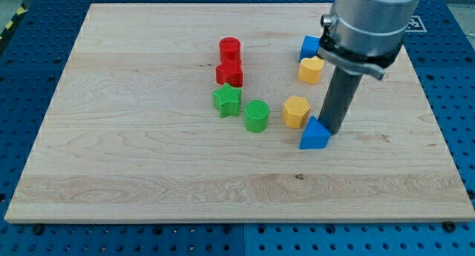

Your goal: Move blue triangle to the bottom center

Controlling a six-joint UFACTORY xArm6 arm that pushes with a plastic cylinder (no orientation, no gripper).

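The blue triangle [314,135] lies on the wooden board [133,159], right of centre and a little below the middle. My tip [332,130] stands right against its upper right side, touching it. The rod comes down from the arm's grey body at the view's top right. A yellow hexagon block [296,111] sits just up and left of the triangle.
A blue cube [309,47] and a yellow block [311,70] sit near the rod, higher up. A red cylinder [230,48], a red star [229,73], a green star [227,100] and a green cylinder [256,116] cluster near the centre.
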